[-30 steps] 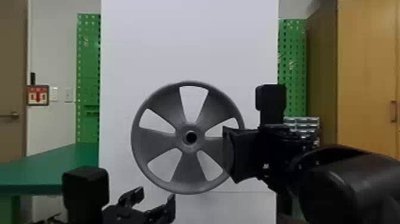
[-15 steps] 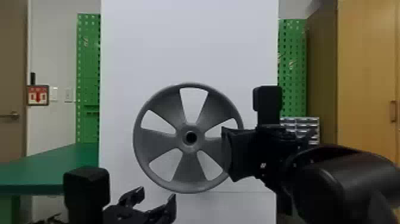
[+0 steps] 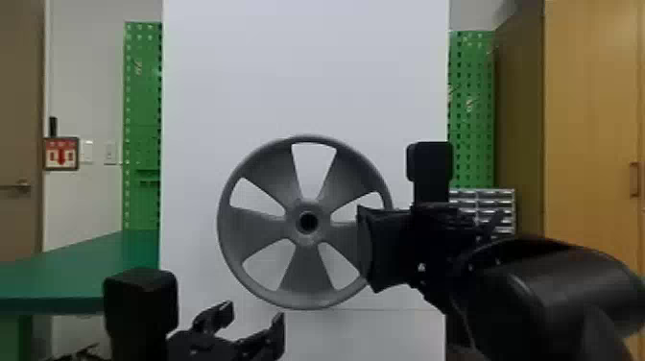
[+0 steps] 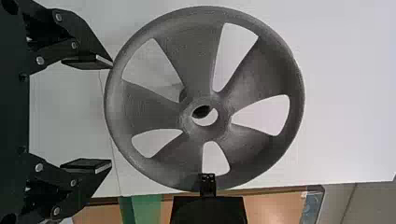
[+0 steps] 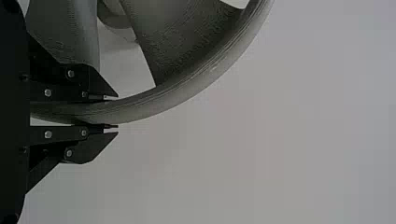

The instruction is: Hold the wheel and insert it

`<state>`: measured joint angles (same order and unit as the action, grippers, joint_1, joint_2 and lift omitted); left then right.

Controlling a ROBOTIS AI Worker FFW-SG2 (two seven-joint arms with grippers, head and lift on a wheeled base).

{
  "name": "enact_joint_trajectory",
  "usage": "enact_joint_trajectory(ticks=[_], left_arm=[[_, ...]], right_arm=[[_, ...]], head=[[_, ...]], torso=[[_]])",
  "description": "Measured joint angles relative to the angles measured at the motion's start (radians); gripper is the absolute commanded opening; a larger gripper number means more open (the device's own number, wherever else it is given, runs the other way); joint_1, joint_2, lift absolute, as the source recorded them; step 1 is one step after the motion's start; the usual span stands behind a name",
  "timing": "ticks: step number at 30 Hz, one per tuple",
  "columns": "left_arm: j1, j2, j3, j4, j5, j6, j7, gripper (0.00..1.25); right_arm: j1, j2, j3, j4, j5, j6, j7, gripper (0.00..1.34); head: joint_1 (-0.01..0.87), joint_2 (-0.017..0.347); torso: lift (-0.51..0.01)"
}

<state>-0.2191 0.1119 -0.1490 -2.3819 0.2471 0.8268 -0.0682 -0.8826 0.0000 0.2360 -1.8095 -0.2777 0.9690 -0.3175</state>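
Mid-frame, the fingers of our black right gripper (image 3: 368,249) pinch the grey five-spoked wheel (image 3: 307,273) by its rim; our black left gripper (image 3: 252,318) (lower left) has its fingers spread.

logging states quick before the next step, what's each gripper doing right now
Left gripper: open, holding nothing.
Right gripper: closed on the wheel, at its edge.

Wheel (image 3: 293,221) before board (image 3: 307,72) | right gripper (image 3: 367,247) at wheel's right edge, rim between fingers | left gripper (image 3: 255,314) at wheel's lower left | left of board: table (image 3: 86,264), pegboard (image 3: 141,96), door (image 3: 21,96) | right of board: second pegboard (image 3: 472,96), drawer unit (image 3: 494,197), cabinet (image 3: 590,120)
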Motion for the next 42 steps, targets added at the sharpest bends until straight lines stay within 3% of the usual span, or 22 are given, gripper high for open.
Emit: enact_joint_trajectory(ticks=[42], left_arm=[[-0.002, 0.0, -0.003, 0.003, 0.003, 0.0, 0.0, 0.75]], right_arm=[[-0.032, 0.0, 0.004, 0.085, 0.012, -0.034, 0.0, 0.24]], head=[[0.0, 0.029]], torso=[[-0.488]])
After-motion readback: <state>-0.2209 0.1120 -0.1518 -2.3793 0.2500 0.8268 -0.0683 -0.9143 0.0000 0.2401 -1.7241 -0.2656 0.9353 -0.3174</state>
